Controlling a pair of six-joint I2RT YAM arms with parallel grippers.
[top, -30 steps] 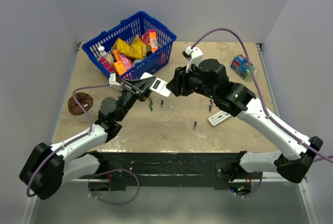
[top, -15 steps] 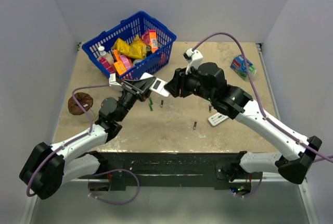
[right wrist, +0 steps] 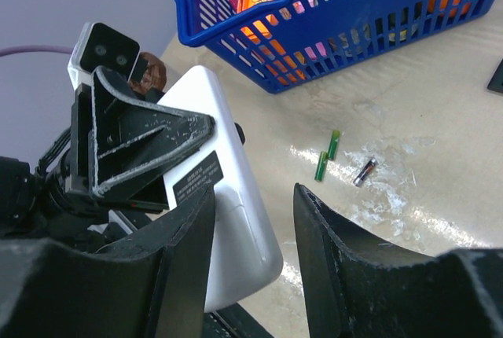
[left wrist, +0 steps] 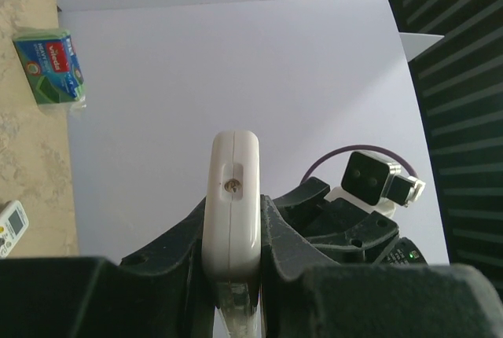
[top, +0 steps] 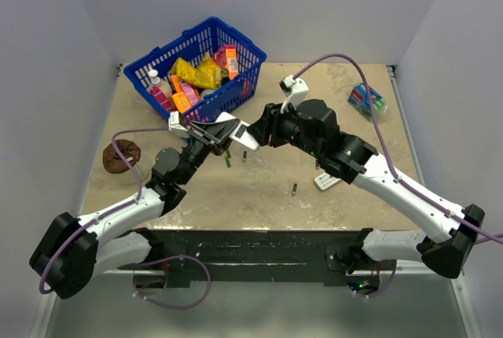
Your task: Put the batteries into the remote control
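Observation:
My left gripper (top: 211, 135) is shut on the white remote control (top: 229, 123) and holds it up off the table. In the left wrist view the remote control (left wrist: 233, 196) stands edge-on, pinched between both fingers (left wrist: 233, 220). My right gripper (top: 255, 132) is open at the remote's free end. In the right wrist view the remote's rounded corner (right wrist: 236, 204), with a black label on its back, lies against one finger of the right gripper (right wrist: 253, 196), and the other finger stands apart. On the table lie green batteries (right wrist: 333, 144) (right wrist: 321, 166) and a dark one (right wrist: 365, 171). Other dark batteries (top: 294, 189) lie nearer the arms.
A blue basket (top: 169, 43) full of packets stands at the back left. A brown lump (top: 120, 156) sits at the left edge. A green-blue packet (top: 366, 101) lies at the back right. A second small white remote (top: 330, 179) lies under the right arm.
My right gripper has barely moved, and the held remote's end still sits between its open jaws. The left gripper has kept its grip and barely shifted.

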